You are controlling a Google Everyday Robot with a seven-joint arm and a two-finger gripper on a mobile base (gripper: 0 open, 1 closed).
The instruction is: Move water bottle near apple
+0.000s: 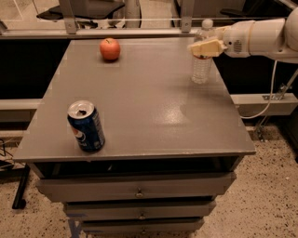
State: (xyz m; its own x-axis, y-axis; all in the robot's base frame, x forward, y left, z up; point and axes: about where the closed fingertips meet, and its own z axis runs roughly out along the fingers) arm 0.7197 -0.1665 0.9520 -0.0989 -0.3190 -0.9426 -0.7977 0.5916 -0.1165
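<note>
Grey table (139, 116) on a stack of drawers (135, 188), speckled floor below, metal rail (125, 32) along the far edge. Three items on top. One apple (110, 49) near the far left corner. One water bottle (201, 72) upright near the far right edge. One blue soda can (86, 126) upright near the front left, tab end opened. Apple and bottle well apart, most of the tabletop's width between them. One white arm (260, 37) stretched in from the right, cut off by the frame edge, ending in one tan gripper (207, 47) laid across the bottle's upper half. Bottle's label band hidden behind the gripper; only the white cap and the clear lower part visible. Clamped on the bottle or merely beside it: cannot tell. Three drawer fronts counted, the lowest cut off at the bottom. One cable (267, 93) hanging at the right. Dark chair parts (84, 9) beyond the rail, hard to make out.
</note>
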